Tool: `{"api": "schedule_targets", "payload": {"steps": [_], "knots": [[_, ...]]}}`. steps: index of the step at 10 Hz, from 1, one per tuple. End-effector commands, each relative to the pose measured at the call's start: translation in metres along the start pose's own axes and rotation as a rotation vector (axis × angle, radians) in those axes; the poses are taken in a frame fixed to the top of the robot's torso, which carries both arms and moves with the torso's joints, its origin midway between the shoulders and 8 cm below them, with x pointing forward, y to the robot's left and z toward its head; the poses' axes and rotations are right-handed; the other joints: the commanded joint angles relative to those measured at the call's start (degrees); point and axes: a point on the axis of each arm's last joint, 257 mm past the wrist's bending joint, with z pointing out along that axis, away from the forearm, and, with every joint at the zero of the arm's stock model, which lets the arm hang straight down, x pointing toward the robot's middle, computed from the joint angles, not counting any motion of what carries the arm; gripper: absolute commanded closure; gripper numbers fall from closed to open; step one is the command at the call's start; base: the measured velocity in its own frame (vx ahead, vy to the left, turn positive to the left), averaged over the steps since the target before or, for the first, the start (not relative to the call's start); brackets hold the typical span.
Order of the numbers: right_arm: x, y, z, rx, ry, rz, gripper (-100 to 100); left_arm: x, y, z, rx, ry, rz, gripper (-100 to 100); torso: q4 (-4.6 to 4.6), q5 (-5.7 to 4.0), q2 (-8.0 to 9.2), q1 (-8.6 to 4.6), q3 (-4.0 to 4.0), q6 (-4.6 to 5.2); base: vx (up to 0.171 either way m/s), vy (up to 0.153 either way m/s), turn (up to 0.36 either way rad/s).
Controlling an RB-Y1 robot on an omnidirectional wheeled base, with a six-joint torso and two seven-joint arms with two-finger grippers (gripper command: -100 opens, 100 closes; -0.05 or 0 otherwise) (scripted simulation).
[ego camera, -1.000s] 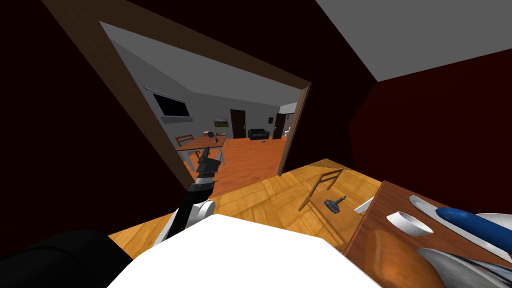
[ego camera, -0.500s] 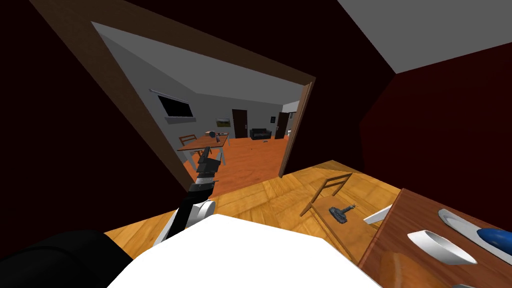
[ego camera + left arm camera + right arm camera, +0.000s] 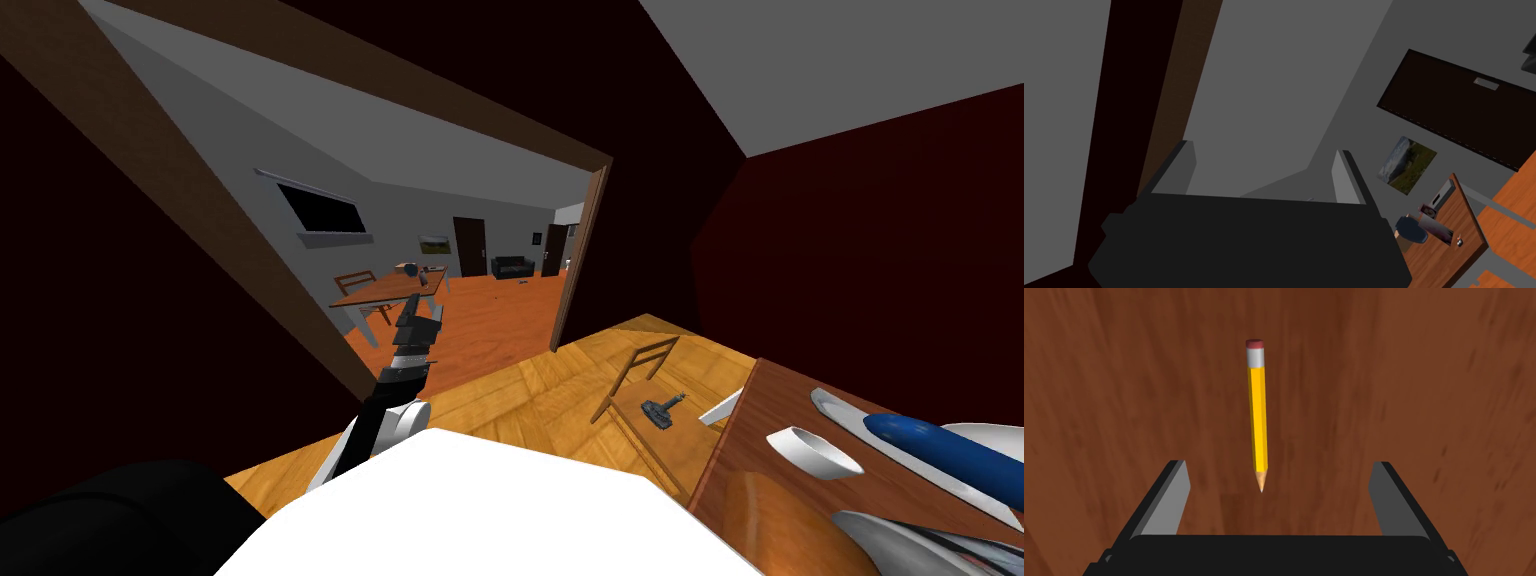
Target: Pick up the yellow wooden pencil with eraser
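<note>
Yellow pencil (image 3: 1257,413) lies flat on the brown wood table (image 3: 1124,388), straight ahead of the right gripper (image 3: 1279,468) and running lengthwise away from it. Its sharpened tip (image 3: 1261,484) is nearest, reaching in between the two fingers (image 3: 1174,488); the pink eraser (image 3: 1254,343) and grey metal band (image 3: 1255,358) are at the far end. Right gripper is open, fingers spread wide either side of the tip, touching nothing, pencil roughly centred between them. How high the gripper sits above the wood, cannot tell. Left gripper (image 3: 1264,167) is also open and empty, held out ahead on the left, well away from the table. Handling, as a judgement: pencil looks very light, stiff and thin, with flat faces, so it should not bend or crush. The glossy paint and narrow body mean it could roll or squirt out if the fingers close off-centre or catch only an edge. The tip is the one fragile part and would probably snap if pushed into the wood. Best hold looks like the yellow shaft around its middle, fingers closing across it on opposite flat faces, not on the tapered tip or the round band. Since it sits flush on the table, the fingers likely need to come right down to the wood beside it before closing.
</note>
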Motion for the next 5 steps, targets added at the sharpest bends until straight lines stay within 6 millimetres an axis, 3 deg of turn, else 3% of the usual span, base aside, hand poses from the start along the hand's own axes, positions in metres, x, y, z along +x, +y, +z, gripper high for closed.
{"api": "schedule_targets", "payload": {"steps": [1, 4, 5], "knots": [[-0.009, -0.003, 0.003, 0.004, 0.0, -0.016, -100, 0.0, 0.0, 0.0, 0.0, 0.0, 0.0, 0, 0.0, 0.0, 0.0, 0.0, 0.0, 0.0, 0.012, -0.032, -0.124], [-0.017, -0.005, 0.006, 0.006, -0.001, -0.03, -100, 0.0, 0.0, 0.0, 0.0, 0.0, 0.0, 0, 0.01, 0.0, 0.02, 0.05, 0.01, 0.0, 0.008, -0.018, -0.076], [-0.017, -0.005, 0.006, 0.006, -0.001, -0.03, 100, 0.0, 0.0, 0.0, 0.0, 0.0, 0.0, 0, 0.02, -0.04, 0.06, 0.02, 0.04, -0.01, 0.0, 0.0, 0.0]]}}
